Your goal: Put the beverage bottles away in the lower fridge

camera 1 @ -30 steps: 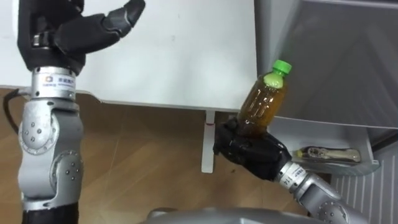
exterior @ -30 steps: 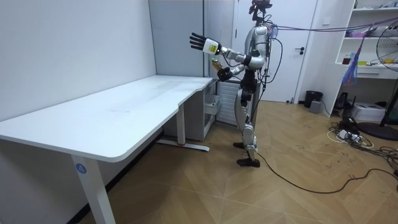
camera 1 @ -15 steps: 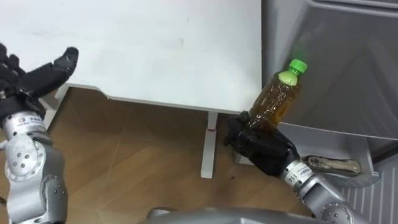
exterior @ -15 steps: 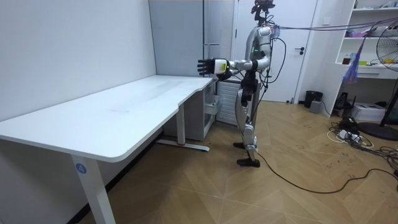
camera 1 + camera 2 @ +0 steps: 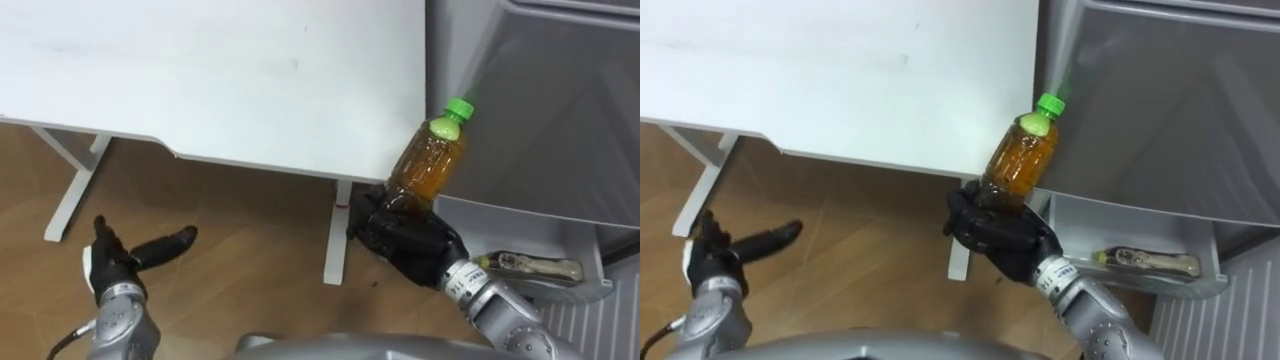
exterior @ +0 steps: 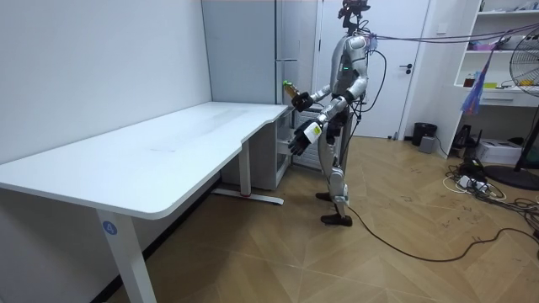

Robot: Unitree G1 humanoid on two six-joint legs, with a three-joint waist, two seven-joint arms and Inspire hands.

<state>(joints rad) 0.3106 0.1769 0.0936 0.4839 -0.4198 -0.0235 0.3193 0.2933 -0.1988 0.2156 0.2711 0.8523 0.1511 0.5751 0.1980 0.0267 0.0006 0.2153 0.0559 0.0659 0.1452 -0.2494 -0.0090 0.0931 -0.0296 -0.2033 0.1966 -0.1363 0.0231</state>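
One bottle (image 5: 428, 158) of amber drink, green-capped, is tilting in the right hand (image 5: 405, 238) — the fingers are wrapping round its base and hiding the bottom of it. It is being held in the air just off the near right corner of the one white worktop (image 5: 200, 80), in front of the grey fridge (image 5: 540, 110), whose front is running out of view at the top and right. Below it, one white tray (image 5: 530, 225) is standing open with a single bottle lying on its side in it. The left hand (image 5: 108, 270) is hanging low over the wooden floor (image 5: 240, 230), fingers straight, thumb spread, holding nothing.
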